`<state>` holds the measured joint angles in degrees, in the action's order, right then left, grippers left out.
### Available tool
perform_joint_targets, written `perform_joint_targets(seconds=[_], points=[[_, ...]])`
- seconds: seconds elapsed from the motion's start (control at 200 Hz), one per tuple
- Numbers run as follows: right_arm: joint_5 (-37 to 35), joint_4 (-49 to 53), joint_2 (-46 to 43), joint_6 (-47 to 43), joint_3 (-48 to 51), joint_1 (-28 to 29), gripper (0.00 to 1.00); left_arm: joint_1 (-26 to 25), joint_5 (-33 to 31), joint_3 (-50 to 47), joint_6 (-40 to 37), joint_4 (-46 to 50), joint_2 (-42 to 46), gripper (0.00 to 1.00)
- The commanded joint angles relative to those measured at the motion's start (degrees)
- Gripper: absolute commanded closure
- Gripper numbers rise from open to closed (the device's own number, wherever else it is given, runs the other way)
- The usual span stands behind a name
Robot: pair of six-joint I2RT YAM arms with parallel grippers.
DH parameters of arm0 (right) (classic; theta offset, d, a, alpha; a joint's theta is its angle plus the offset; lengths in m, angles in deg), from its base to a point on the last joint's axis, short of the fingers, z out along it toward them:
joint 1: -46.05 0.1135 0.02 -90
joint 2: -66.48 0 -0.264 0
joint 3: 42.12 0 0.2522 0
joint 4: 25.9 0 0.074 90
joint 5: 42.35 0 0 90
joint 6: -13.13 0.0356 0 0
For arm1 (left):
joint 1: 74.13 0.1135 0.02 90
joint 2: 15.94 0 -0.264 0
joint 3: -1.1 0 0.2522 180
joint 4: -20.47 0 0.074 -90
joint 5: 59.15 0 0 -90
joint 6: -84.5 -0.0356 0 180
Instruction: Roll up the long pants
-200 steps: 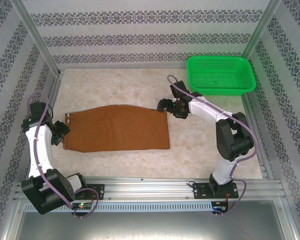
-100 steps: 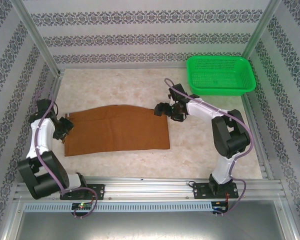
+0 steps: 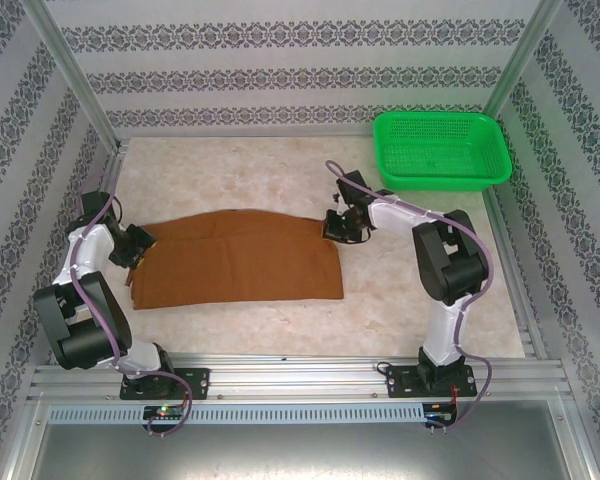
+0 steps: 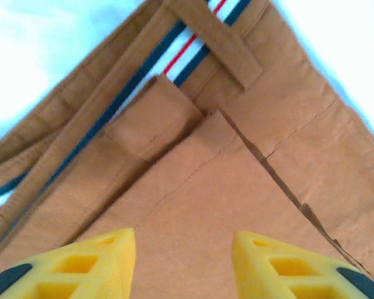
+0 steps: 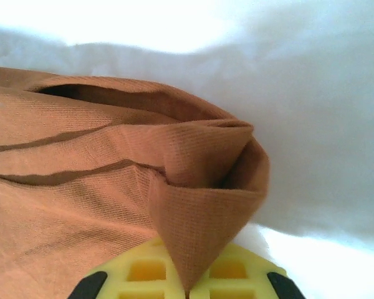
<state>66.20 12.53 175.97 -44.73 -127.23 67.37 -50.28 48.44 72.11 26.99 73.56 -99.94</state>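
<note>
The long pants (image 3: 235,260) lie flat and folded on the surface (image 3: 410,300), with the waistband toward the left arm and the leg ends toward the right arm. A green basket (image 3: 440,182) stands well apart at the far right corner.

I judge that the roll is only at its beginning: no turn of cloth is made yet, and the step in hand is to take hold of the leg end.

The right hand (image 3: 336,226) is at the far corner of the leg ends. In its wrist view the right hand (image 5: 187,279) is closed tightly, and a folded point of the brown cloth is pinched between its yellow fingers (image 5: 237,268) and lifted a little from the surface.

The left hand (image 3: 132,246) is over the waistband. In its wrist view the left hand (image 4: 184,261) stands about half open above the cloth, near the striped label (image 4: 177,62). It holds nothing that I can see, and I cannot tell if it touches the cloth.

The next move probably calls for turning the pinched corner over toward the waistband. Because only one corner is held, the roll may start crooked.
</note>
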Motion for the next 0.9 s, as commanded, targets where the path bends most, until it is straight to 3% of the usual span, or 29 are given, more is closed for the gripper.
perform_joint_targets(seconds=[0.0,0.15,0.19,0.265,0.345,0.664,0.714,0.819,0.894], points=[[-7.5,4.0,-5.2,-2.9,4.0,-4.0,1.00,-0.9,0.4,-0.3,-3.6,0.7,1.0,0.53],[-9.8,5.4,-6.3,-4.9,5.7,-6.4,1.00,-2.4,2.2,-2.9,-3.1,-2.4,-0.6,0.52],[-10.7,6.4,-5.9,-4.9,5.1,-6.5,0.88,-3.4,2.4,-3.0,-3.6,-2.7,-1.6,0.52],[-10.2,6.6,-5.5,-4.8,4.7,-6.6,0.84,-5.2,1.3,-2.7,-4.1,-2.9,-3.4,0.52],[-8.7,5.3,-5.1,-4.0,4.7,-6.5,0.69,-6.5,1.5,-2.3,-4.6,-3.9,-5.5,0.52],[-5.8,4.9,-2.9,-2.9,3.0,-6.5,0.67,-11.7,6.7,1.1,-4.3,-9.9,-14.2,0.55],[-5.7,5.0,-2.9,-2.9,2.8,-6.4,0.67,-12.3,7.5,1.1,-3.8,-10.6,-14.4,0.62],[-5.7,5.2,-2.6,-3.0,2.5,-6.4,0.67,-12.8,9.6,0.8,-2.6,-12.2,-14.0,1.00],[-6.3,5.9,-2.4,-2.6,2.2,-6.4,0.67,-13.0,9.7,1.1,-1.8,-11.7,-13.3,1.00]])
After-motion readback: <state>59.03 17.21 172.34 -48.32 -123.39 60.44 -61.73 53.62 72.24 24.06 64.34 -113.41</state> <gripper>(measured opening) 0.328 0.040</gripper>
